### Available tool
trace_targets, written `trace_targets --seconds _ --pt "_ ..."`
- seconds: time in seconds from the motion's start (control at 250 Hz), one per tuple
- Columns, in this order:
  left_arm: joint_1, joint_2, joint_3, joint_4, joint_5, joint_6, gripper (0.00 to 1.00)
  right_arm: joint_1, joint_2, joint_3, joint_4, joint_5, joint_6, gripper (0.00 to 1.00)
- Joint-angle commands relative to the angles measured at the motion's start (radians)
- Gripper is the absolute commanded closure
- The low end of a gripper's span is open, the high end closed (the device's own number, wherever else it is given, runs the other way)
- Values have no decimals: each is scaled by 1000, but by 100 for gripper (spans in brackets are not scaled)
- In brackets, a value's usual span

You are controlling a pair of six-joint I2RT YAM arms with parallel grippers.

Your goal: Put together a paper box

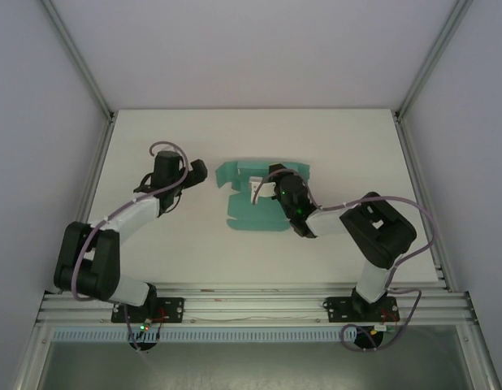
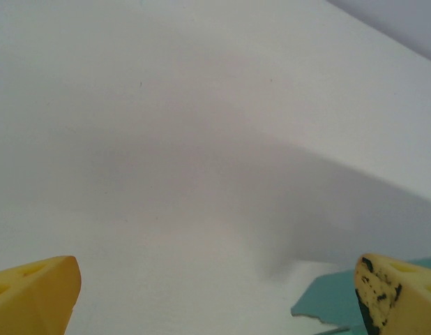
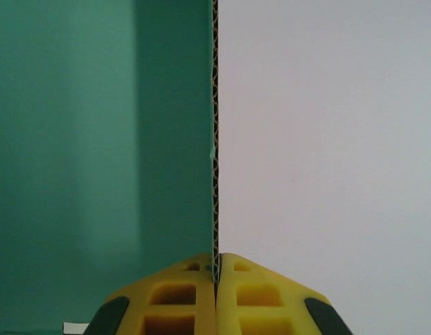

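R fingers (image 3: 257, 296) tight on paper box (image 3: 97, 139) edge

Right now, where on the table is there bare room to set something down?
Free: the far strip of the table behind the paper box, and the near strip between the arms. Crowded: the middle, where the right gripper pinches the box and the open left gripper hangs beside it.

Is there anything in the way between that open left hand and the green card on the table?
Nothing visible. Just bare white table lies between the open left hand and the nearest edge of the paper box. The right hand is shut on an edge of that same card.
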State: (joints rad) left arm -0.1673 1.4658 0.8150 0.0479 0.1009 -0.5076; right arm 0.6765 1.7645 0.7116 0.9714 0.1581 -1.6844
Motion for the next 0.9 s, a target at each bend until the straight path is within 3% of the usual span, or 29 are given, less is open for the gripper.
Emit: trace_targets --seconds 0.0,0.216,0.344,0.436,0.68,0.791,0.895 --pt "11 85 83 -8 31 20 0 5 6 -23 128 -58 23 100" --pt "9 270 173 70 200 86 0 5 48 -23 142 -50 15 100" --pt "4 309 160 172 354 118 0 5 80 -18 147 -40 19 100" --pt "-10 301 121 226 389 149 0 5 97 -8 143 -17 19 100" --pt "-73 257 -25 402 369 203 1 5 109 -9 137 2 17 100" --pt "-108 240 -89 506 314 235 6 5 105 -12 117 16 20 100" --pt "-133 230 -134 616 335 260 12 8 98 -17 95 18 12 100"
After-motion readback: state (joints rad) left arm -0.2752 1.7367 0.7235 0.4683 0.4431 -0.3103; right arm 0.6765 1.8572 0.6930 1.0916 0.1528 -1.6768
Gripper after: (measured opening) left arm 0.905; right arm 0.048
